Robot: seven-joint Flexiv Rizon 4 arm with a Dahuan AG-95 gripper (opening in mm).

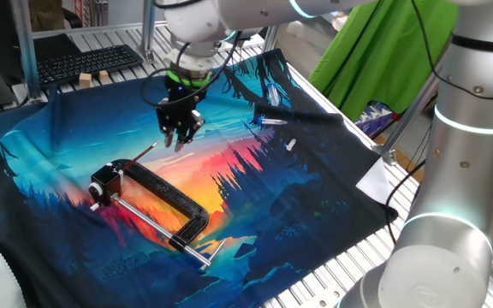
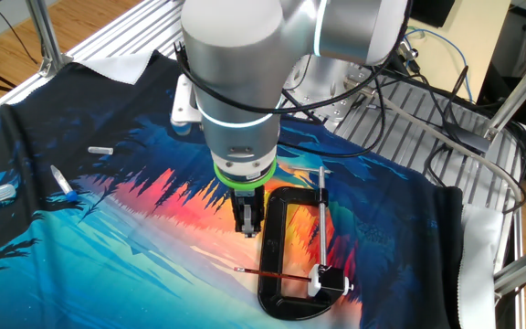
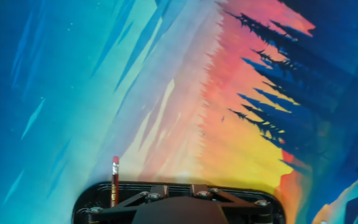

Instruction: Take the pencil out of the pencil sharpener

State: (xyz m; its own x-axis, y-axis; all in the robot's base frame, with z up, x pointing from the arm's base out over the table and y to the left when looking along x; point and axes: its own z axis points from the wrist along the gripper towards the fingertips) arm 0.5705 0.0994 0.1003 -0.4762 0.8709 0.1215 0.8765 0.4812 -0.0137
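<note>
Printed worktop [image 1: 332, 214]: clamp [image 2: 281, 265] pins sharpener [image 1: 103, 183] for pulling; pencil [image 2: 272, 274] protrudes; hand [image 1: 181, 134] above, finger state unclear.

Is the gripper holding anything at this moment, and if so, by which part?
Nothing is held. The gripper hovers above the cloth, apart from the pencil, which sticks out of the pencil sharpener.

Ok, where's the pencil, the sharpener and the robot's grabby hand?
pencil [image 2: 272, 273], the other fixed view, middle of the thin stick.
pencil sharpener [image 1: 102, 183], one fixed view, top of the small black block.
gripper [image 1: 181, 137], one fixed view, between the fingertips.
</note>
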